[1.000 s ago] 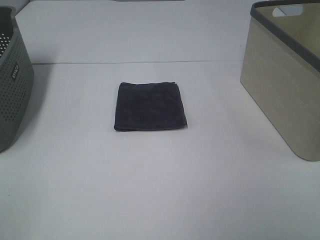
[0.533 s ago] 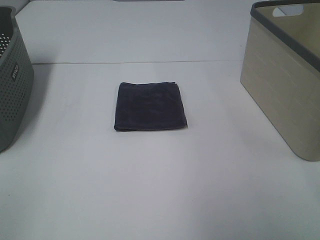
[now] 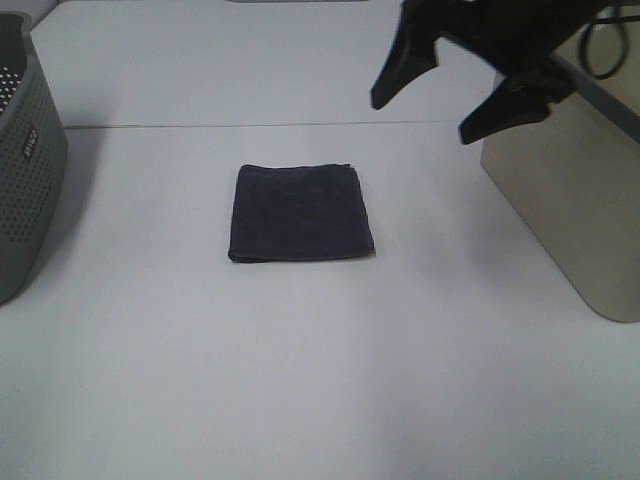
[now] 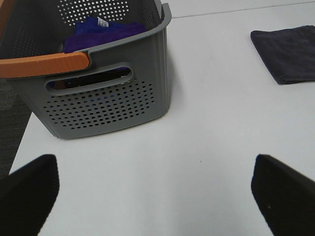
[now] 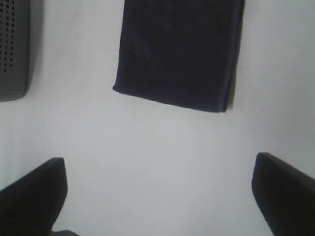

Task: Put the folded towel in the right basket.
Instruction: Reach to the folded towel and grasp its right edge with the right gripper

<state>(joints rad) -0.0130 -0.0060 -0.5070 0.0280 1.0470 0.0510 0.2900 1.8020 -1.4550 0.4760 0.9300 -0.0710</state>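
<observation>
The folded dark towel lies flat on the white table, left of centre. It also shows in the left wrist view and in the right wrist view. The right basket is beige with a grey rim and stands at the right edge. My right gripper is open and empty, high above the table, up and to the right of the towel, beside the basket. Its fingertips frame the right wrist view. My left gripper is open and empty, apart from the towel, near the grey basket.
A grey perforated basket stands at the left edge. In the left wrist view it has an orange handle and holds purple cloth. A table seam runs across the back.
My right arm has come into the exterior view from the upper right, with the gripper open above the table. The towel has not moved.
</observation>
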